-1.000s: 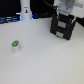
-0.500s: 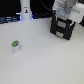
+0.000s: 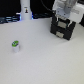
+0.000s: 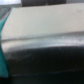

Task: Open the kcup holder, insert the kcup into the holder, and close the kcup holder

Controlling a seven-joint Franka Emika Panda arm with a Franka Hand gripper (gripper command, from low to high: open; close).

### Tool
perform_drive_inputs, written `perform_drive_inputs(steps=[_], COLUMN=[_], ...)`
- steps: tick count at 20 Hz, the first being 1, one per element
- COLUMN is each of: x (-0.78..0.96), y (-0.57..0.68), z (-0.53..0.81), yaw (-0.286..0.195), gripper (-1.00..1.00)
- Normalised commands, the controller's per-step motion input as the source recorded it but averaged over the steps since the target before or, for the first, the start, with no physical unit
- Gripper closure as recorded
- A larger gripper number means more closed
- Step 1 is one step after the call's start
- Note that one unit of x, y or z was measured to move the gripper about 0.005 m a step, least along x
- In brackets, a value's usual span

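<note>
tool (image 3: 62,20) at kcup holder (image 3: 62,31) top edge (spread unclear) | kcup (image 3: 16,46) well apart

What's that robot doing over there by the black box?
The robot arm's gripper is up against the black kcup holder at the back of the white table, probably working on opening it. The kcup, a little white cup with a green top, sits alone nearer the exterior view's left, untouched. A tall white post stands behind it.

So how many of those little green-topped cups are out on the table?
1. The kcup stands alone on the table at the exterior view's left, far from the holder. More could be hidden inside the holder or behind the gripper.
</note>
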Motion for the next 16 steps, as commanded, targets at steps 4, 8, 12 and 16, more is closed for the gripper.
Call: perform_drive_inputs(steps=[4,8,12,16], x=[0.71,0.96,0.95,0.95], y=[-0.18,-0.26,-0.28,-0.28], z=[0.20,0.28,0.24,0.20], yaw=[-0.057,-0.073,-0.082,-0.086], gripper=[1.00,1.00,1.00,1.00])
